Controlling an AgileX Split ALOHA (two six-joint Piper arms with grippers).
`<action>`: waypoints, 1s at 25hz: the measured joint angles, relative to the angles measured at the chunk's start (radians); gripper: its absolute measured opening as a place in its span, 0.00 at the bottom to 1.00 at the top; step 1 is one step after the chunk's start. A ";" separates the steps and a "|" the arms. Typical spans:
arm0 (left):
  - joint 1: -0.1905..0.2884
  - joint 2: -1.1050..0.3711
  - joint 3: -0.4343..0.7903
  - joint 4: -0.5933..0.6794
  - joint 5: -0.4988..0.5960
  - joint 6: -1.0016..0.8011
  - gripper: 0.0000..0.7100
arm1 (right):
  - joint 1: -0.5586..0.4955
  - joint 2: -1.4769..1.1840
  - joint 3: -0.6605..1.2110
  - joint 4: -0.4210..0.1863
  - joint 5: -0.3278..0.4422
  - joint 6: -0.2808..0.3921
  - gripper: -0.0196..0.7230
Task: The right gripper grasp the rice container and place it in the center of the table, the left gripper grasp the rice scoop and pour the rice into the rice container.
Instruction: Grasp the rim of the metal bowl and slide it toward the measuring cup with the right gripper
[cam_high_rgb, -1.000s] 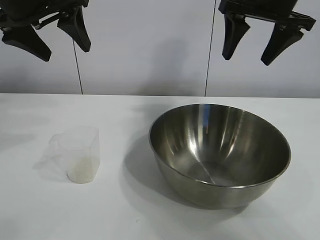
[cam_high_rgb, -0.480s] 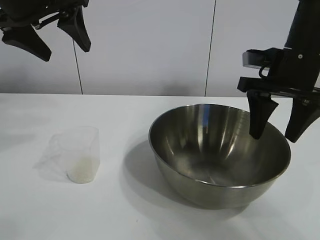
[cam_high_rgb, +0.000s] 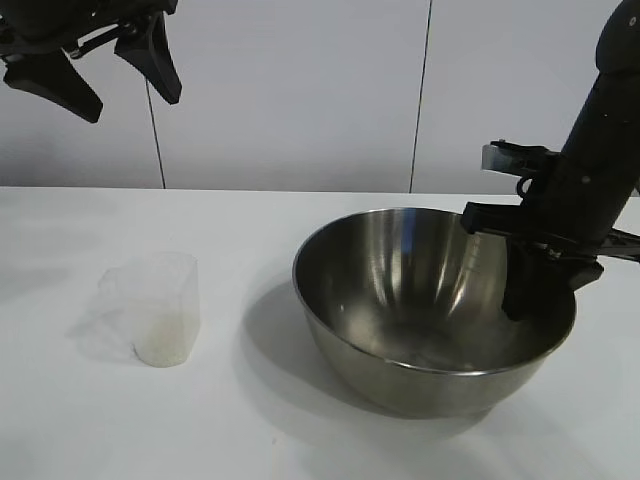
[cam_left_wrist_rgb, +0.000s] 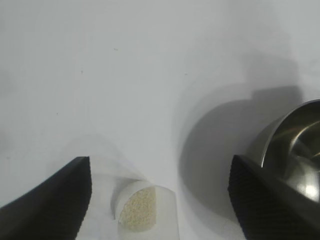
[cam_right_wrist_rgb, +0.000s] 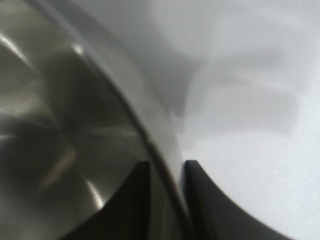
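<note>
Table (cam_high_rgb: 90, 420): a plain white top, seen in all three views, backed by a pale panelled wall (cam_high_rgb: 300, 90).

Bowl (cam_high_rgb: 435, 300): a large shiny steel bowl, placed upright on the table toward the right side of the exterior view. Its inside is seen to hold nothing but reflections. A shadow is cast on the table to its left. Part of its rim and wall is also caught at the edge of the left wrist view (cam_left_wrist_rgb: 295, 150).

Right gripper (cam_high_rgb: 545, 285): lowered onto the right-hand part of the bowl's rim, pointed steeply down. In the right wrist view (cam_right_wrist_rgb: 167, 192) one finger (cam_right_wrist_rgb: 127, 200) is seen inside the bowl and the other outside, with the rim between them; the fingers are closed on the bowl's wall with almost no gap left.

Scoop (cam_high_rgb: 150, 308): a small clear plastic cup, set upright on the table at the left, well apart from the bowl. It is also seen from above in the left wrist view (cam_left_wrist_rgb: 150, 200).

Rice (cam_high_rgb: 165, 340): a shallow pale layer of grains, held in the bottom of the scoop.

Left gripper (cam_high_rgb: 110, 65): held high at the upper left of the exterior view, above the scoop and touching nothing. Its fingers (cam_left_wrist_rgb: 55, 200) are spread wide apart, with the scoop seen between them far below.
</note>
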 joint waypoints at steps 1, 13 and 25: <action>0.000 0.000 0.000 0.000 0.000 0.000 0.78 | 0.000 0.000 0.000 0.014 0.003 -0.016 0.06; 0.000 0.000 0.000 0.000 -0.003 0.000 0.78 | -0.001 -0.055 -0.091 0.190 0.135 -0.181 0.05; 0.000 0.000 0.000 0.000 -0.003 0.000 0.78 | 0.150 0.001 -0.078 0.119 0.021 -0.019 0.05</action>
